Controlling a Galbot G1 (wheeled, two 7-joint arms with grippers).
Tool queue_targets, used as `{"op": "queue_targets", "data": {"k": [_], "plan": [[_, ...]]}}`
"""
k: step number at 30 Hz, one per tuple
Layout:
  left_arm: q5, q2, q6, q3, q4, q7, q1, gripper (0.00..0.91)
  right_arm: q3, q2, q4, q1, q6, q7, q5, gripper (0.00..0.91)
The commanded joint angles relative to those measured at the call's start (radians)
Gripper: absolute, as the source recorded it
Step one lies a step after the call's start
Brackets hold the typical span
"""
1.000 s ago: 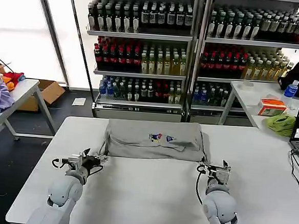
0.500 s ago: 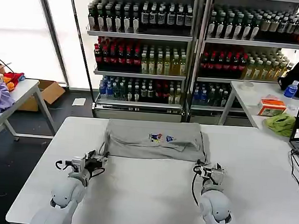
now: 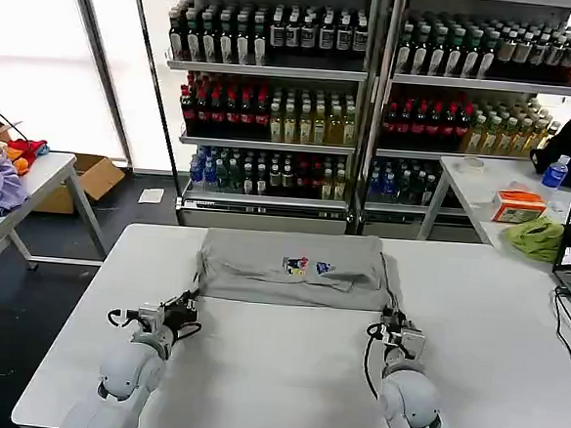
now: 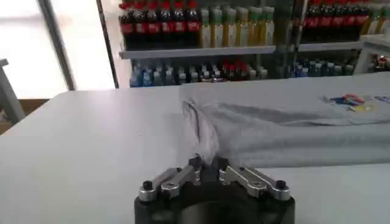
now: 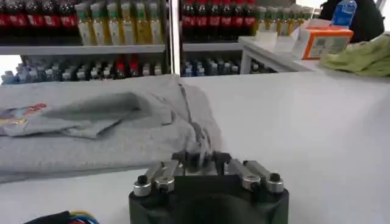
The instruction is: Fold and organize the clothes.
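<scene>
Folded light grey cotton shirt [image 3: 294, 269] at frame centre on white table [image 3: 513, 328]. Left gripper [image 3: 183, 308] pinches its lower-left corner; right gripper [image 3: 392, 324] pinches its lower-right corner.

In front of you is a plain white worktop [image 3: 275, 370]. One folded light grey shirt [image 3: 296, 269], with a small multicoloured chest print facing up, lies flat across its far middle, both near corners pinched by gripper fingers.

Matt grey cotton shirt [image 3: 296, 269] lies on a smooth white table [image 3: 275, 370]
</scene>
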Motion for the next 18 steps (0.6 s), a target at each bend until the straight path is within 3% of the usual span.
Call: {"op": "queue_targets", "data": {"k": [1,8,18], "plan": [[0.002,0.007,-0.013,-0.009,-0.031,0.004,0.028,0.01,0.002,-0.007,0.06,-0.022,0.008,-0.012,-0.006,0.0],[0.0,0.07,-0.013,-0.041,-0.198,-0.005,0.116,0.01,0.024,-0.049,0.225,-0.08,-0.015,-0.001,0.039,0.0],[-0.007,0.133,-0.014,-0.092,-0.462,-0.027,0.366,0.01,0.112,-0.058,0.463,-0.271,-0.045,0.016,0.071,0.0]]}}
